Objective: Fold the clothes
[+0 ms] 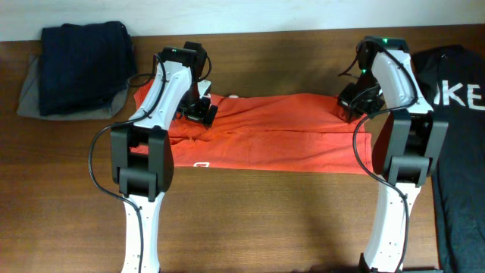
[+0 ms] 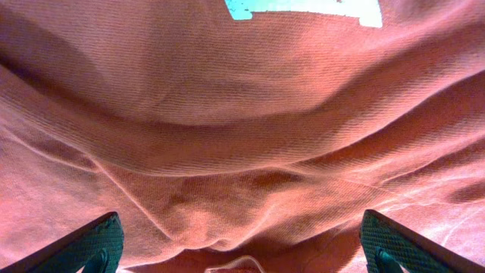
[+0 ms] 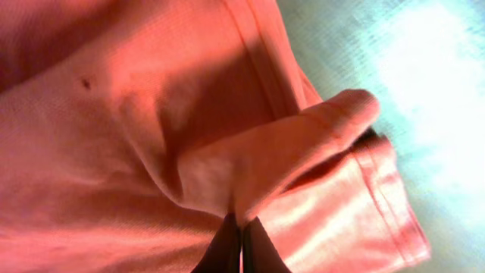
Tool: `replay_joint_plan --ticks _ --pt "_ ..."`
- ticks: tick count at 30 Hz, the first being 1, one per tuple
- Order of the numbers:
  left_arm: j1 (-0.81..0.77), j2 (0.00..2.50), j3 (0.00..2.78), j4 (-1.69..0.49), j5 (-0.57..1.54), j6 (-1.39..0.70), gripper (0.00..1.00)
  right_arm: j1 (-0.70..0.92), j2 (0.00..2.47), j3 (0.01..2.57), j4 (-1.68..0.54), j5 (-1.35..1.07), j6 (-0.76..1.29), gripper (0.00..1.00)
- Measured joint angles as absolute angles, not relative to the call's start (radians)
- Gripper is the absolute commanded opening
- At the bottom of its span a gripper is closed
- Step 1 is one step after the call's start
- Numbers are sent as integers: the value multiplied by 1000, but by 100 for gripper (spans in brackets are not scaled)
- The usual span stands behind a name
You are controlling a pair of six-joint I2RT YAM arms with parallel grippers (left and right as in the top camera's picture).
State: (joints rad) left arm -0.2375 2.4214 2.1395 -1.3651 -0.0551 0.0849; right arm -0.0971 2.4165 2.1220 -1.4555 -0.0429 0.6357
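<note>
Overhead: right gripper [image 1: 350, 108] clenched on a fold of the shirt [image 1: 265, 136] at center right, left gripper [image 1: 201, 112] released, jaws wide over the fabric upper left.

Orange-red shirt [image 1: 280, 140] lying spread out as a long, low band.
It is stretching from left to right as a wide flat strip, its near edge running fairly straight and its far-left part rumpling into loose ridges. A small white logo [image 1: 201, 164] is showing close to the near edge, towards the left end. Soft creases are running lengthwise through the cloth, and at the right end the stitched hem [image 3: 261, 53] is bunching into a raised fold.
</note>
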Motion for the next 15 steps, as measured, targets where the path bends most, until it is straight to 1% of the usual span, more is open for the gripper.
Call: replay_joint_plan --ticks 12,13,14,15 --pt "-237 2421 2140 -1364 -55 85 99 -97 2357 2128 -1613 19 583 4" --pt "-237 2421 2140 -1364 -55 85 99 -97 2357 2128 -1624 26 579 10" --pt "-237 2421 2140 -1364 -55 85 99 -97 2357 2128 -1633 31 579 21" --pt "-237 2421 2140 -1364 -55 85 99 -97 2357 2128 -1639 35 572 40"
